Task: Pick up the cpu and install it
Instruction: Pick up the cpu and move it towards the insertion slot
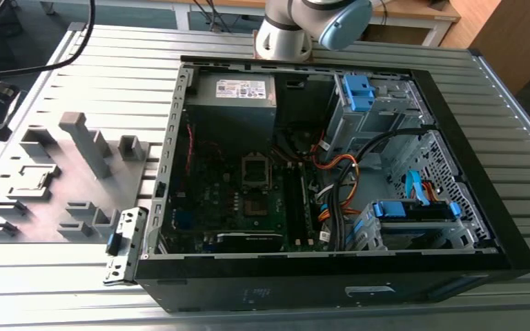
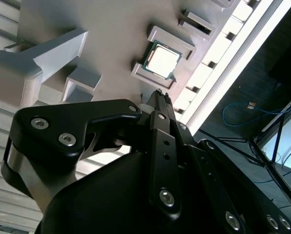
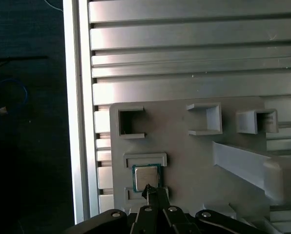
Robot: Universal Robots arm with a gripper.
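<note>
Sitting flat in a shallow framed pocket, the cpu (image 3: 145,178) shows its pale silvery top in both wrist views, on the grey fixture plate (image 3: 194,161). The gripper (image 3: 153,191) hangs close over the chip's edge, fingers drawn together and holding nothing. The plate lies on the slatted metal table (image 3: 184,48), to the exterior view's left of the open computer case (image 1: 339,261).

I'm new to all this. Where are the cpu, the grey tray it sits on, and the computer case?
cpu (image 3: 145,178): first wrist view, middle of its silvery top.
tray (image 3: 184,161): first wrist view, a bare flat part beside the cpu.
case (image 1: 292,289): exterior view, its black near wall.
</note>
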